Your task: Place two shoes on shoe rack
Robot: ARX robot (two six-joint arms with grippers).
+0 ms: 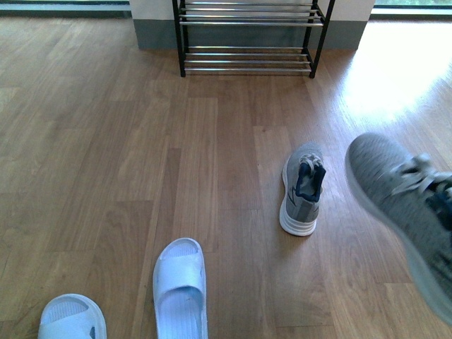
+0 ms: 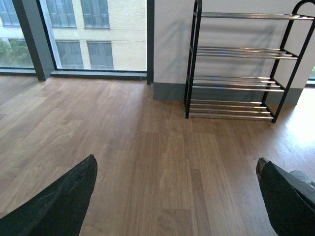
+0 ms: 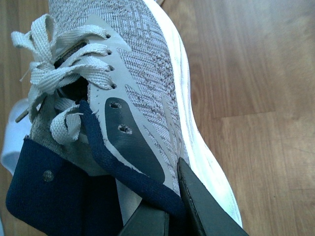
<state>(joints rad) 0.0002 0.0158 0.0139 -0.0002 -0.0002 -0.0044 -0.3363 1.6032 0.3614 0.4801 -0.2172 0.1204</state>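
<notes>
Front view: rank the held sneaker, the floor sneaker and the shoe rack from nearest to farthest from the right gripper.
1. Held sneaker, clamped in the right gripper, far right.
2. Floor sneaker, centre-right on the floor.
3. Shoe rack, against the far wall.

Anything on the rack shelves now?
No. All four tiers of the rack visible from the left wrist are bare bars; wall behind. One shoe sits on the floor, the other shoe is in the right pincer. Anything above the frame edge is unseen.
</notes>
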